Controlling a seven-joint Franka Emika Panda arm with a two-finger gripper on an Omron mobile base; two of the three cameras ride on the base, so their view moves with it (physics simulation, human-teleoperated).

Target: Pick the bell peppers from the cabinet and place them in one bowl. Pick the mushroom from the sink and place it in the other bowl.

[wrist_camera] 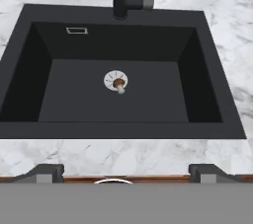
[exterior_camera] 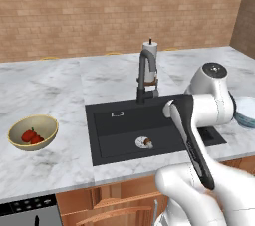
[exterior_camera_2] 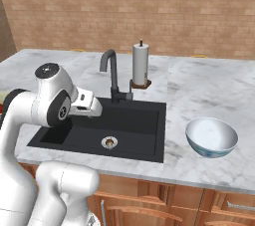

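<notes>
A small brown-capped mushroom point(wrist_camera: 119, 85) lies on the round steel drain of the black sink point(wrist_camera: 74, 90), also seen as the mushroom point(exterior_camera: 148, 143) point(exterior_camera_2: 109, 144). My gripper point(wrist_camera: 126, 172) hovers above the sink's near edge, open, with nothing between its fingers. It looks down at the basin, and the mushroom is well ahead of the fingertips. Two red bell peppers point(exterior_camera: 31, 136) rest in the yellow-cream bowl point(exterior_camera: 48, 122) on the counter left of the sink point(exterior_camera: 112, 130). The other bowl point(exterior_camera_2: 211, 138), white with a blue outside, stands empty to the right of the sink point(exterior_camera_2: 139, 120). The cabinet is below the counter.
A dark arched faucet point(exterior_camera: 145, 75) and a paper towel roll point(exterior_camera_2: 140, 64) stand behind the basin. A brick wall closes off the back of the marble counter point(exterior_camera: 55, 80). A stove panel point(exterior_camera: 27, 209) shows at the lower left, wooden drawers point(exterior_camera_2: 164, 202) below.
</notes>
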